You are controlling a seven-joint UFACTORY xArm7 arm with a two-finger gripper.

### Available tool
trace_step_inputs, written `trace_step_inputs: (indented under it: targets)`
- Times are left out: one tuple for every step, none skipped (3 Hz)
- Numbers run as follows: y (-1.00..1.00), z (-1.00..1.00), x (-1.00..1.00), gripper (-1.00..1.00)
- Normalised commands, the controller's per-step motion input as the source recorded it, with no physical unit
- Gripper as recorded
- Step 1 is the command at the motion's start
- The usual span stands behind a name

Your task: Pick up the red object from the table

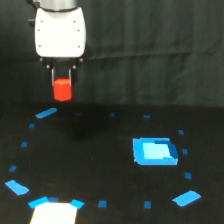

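Behind everything, a dark curtain (pixel 150 50) with soft vertical folds, filling the upper half of the exterior view. Below it, a broad black surface, nearly without reflection. Scattered over this surface, small blue tape marks (pixel 102 204) in a loose ring, some square, some long and slanted. Toward the exterior view's right, one larger blue square patch (pixel 155 151), brighter than the rest. At the bottom edge, a white overexposed shape (pixel 54 214), not possible to identify. Dim light overall.
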Motion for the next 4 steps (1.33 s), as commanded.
trace_step_inputs:
  targets:
    - [0.47, -0.16, 0.26, -1.0]
    - [0.01, -0.19, 0.23, -1.0]
    - [-0.08, -0.48, -0.06, -1.0]
    - [0.26, 0.11, 0.26, -1.0]
